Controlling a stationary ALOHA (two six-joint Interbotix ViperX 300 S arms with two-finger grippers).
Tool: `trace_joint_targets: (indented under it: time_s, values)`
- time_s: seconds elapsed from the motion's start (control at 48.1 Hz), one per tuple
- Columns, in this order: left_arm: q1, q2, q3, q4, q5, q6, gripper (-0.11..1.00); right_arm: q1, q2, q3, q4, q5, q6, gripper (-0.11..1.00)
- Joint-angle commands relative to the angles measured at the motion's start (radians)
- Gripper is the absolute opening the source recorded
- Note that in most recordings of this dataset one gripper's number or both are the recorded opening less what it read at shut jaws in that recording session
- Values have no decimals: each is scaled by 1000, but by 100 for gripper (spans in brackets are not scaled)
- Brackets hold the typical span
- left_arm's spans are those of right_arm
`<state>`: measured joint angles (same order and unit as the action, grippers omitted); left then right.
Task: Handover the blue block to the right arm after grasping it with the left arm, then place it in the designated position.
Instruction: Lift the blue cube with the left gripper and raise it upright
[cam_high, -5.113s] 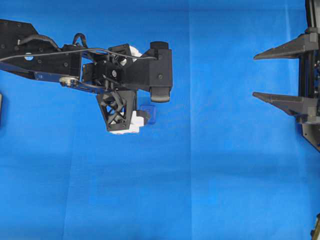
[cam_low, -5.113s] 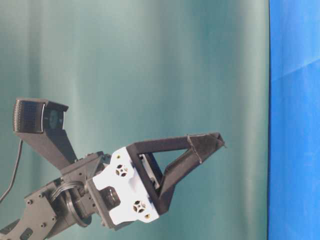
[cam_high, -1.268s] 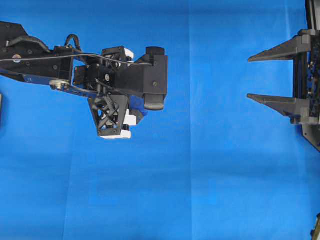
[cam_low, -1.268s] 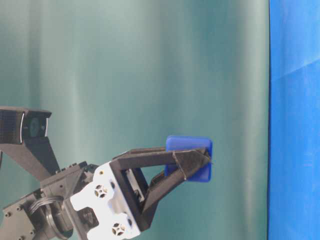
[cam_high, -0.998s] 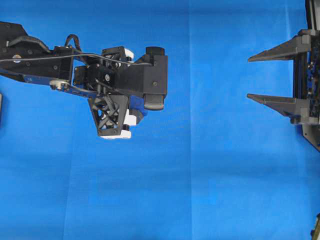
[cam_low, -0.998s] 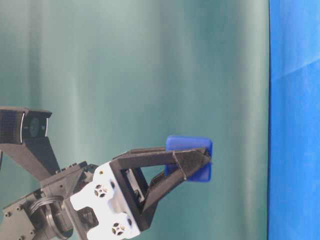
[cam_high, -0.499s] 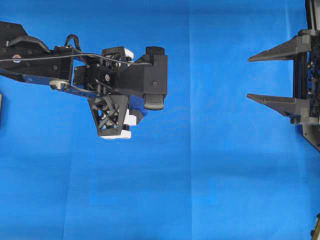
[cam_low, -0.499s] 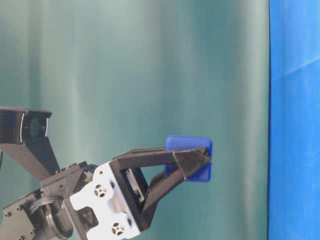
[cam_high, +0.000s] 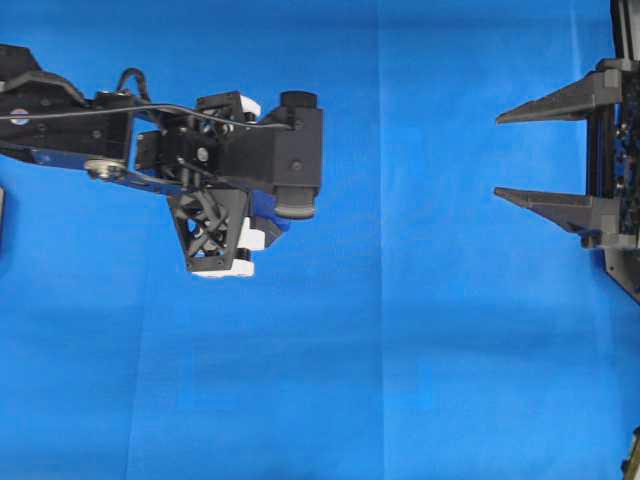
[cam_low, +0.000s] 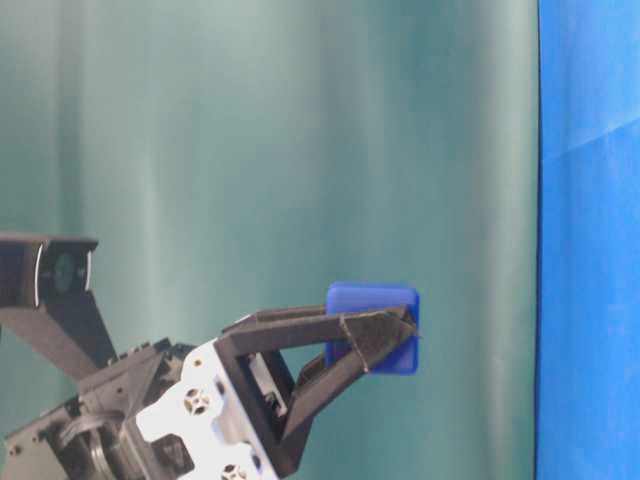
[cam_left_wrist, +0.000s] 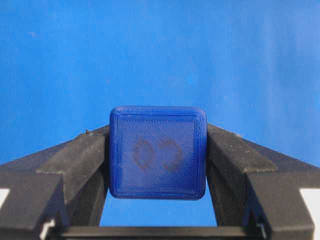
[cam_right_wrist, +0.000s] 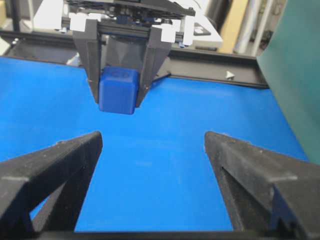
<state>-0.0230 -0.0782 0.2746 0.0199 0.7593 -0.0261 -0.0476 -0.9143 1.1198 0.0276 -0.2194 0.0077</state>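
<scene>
matte ridged blue block (cam_left_wrist: 157, 152), rounded corners, pinched in left gripper (cam_left_wrist: 157, 165); right gripper (cam_right_wrist: 152, 145) spread wide.

The blue block (cam_left_wrist: 157, 152) is a dark, saturated blue, a shade deeper than the plain bright blue cloth (cam_high: 420, 350) behind it, with fine ridged lines across its face and a faint brownish curled mark at the middle of that face. On either side of the block, the left hand (cam_left_wrist: 157, 165) has matt black fingers (cam_left_wrist: 75, 160) with white brackets (cam_low: 195, 405) at their base, and the left arm (cam_high: 100, 130) above it is black too. Facing the block, the right hand (cam_right_wrist: 152, 165) shows rough black fingers (cam_right_wrist: 60, 160), while a dull teal-green backdrop (cam_low: 270, 150) with soft lighter vertical streaks stands beside the cloth.
</scene>
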Motion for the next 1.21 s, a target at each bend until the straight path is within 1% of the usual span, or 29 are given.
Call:
trace_joint_targets:
  time_s: [0.0,0.104,0.291,0.52,0.811,0.956,1.185]
  values:
    - [0,-52,12,3,-51,2,48,-2,3,-31,3,-6,2,96]
    - [0,-83,55,3,-137,2,48,-2,3,-31,3,-6,2,96]
    - [0,-140,144,3,-348,3,48,-2,6,-31,3,-11,2,96]
    - [8,-201,233,3,-580,5,48,6,6,-38,3,-14,2,96]
    - [8,-249,337,-3,-854,3,48,15,6,-38,3,-25,0,96]
    - [8,-261,368,-6,-936,2,48,15,6,-38,2,-25,0,96]
    - [8,-261,371,-6,-945,-3,48,17,8,-38,0,-34,-2,96]
